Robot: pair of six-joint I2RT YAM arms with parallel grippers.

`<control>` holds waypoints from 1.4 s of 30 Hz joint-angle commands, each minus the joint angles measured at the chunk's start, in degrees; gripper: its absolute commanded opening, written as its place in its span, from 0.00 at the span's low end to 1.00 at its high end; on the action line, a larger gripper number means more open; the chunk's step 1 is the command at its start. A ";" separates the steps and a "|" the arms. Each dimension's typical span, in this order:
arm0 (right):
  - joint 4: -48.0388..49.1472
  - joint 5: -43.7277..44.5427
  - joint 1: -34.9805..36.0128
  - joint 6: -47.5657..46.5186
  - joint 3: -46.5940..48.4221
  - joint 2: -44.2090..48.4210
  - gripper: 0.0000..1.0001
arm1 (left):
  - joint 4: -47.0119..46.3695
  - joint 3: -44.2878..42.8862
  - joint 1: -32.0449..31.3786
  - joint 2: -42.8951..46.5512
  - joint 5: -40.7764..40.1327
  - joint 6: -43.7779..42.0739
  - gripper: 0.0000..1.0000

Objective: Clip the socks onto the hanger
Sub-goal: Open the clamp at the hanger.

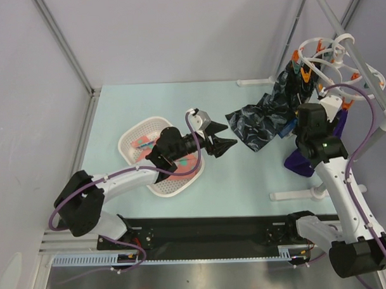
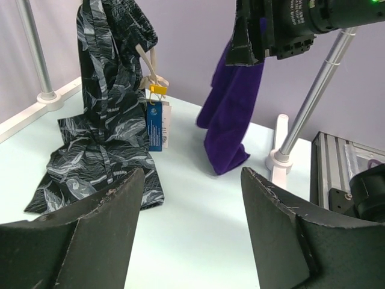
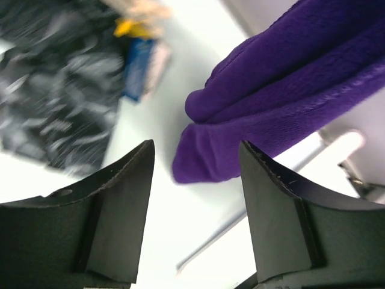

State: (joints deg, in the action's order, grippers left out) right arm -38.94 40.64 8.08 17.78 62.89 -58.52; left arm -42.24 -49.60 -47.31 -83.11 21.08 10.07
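The salmon-pink socks point(image 1: 142, 144) lie in a white basket point(image 1: 132, 131) on the left, partly hidden under my left arm. The white ring hanger point(image 1: 333, 63) with orange and teal pegs hangs at the far right on a rack. My left gripper point(image 1: 223, 137) is open and empty, past the basket's right side, pointing at the dark cloth; in its wrist view point(image 2: 192, 170) only bare table lies between the fingers. My right gripper point(image 3: 195, 144) is open and empty, just above the purple garment's lower end point(image 3: 289, 90), below the hanger.
A dark navy patterned cloth point(image 1: 262, 120) with a tag hangs from the hanger and trails onto the table point(image 2: 108, 90). A purple garment point(image 1: 301, 160) hangs beside it point(image 2: 231, 120). The white rack feet point(image 1: 296, 195) and pole point(image 2: 313, 90) stand at right.
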 commanded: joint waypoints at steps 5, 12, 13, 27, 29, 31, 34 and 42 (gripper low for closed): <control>-4.73 -10.93 2.56 2.61 2.32 5.34 0.64 | -2.41 0.39 0.46 0.76 1.51 -0.40 0.70; -6.76 -15.85 4.57 3.49 6.45 6.14 0.66 | -2.41 0.21 0.55 0.49 2.21 -0.13 0.71; -7.03 -16.64 5.02 3.58 7.41 6.05 0.66 | -2.50 0.21 0.46 0.49 2.21 -0.13 0.71; -13.00 4.08 26.90 4.10 28.41 -5.54 0.66 | -2.85 0.30 1.17 0.14 3.44 0.39 0.70; -13.62 9.09 26.90 3.76 30.87 -8.53 0.66 | -3.29 0.30 1.25 0.05 3.97 0.74 0.70; -12.14 15.04 26.90 2.88 31.41 -10.28 0.64 | -3.46 0.47 1.43 0.23 4.14 1.10 0.70; -8.28 21.47 26.91 -1.60 31.94 -11.70 0.63 | -3.99 0.91 1.87 0.49 4.32 1.62 0.70; 1.66 32.12 26.82 -8.37 31.07 -15.83 0.60 | -5.75 1.70 2.84 0.06 4.67 3.20 0.72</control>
State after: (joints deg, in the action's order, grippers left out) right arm -44.38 64.05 34.76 12.88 92.55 -73.97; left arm -44.25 -48.12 -45.17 -83.13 24.25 12.10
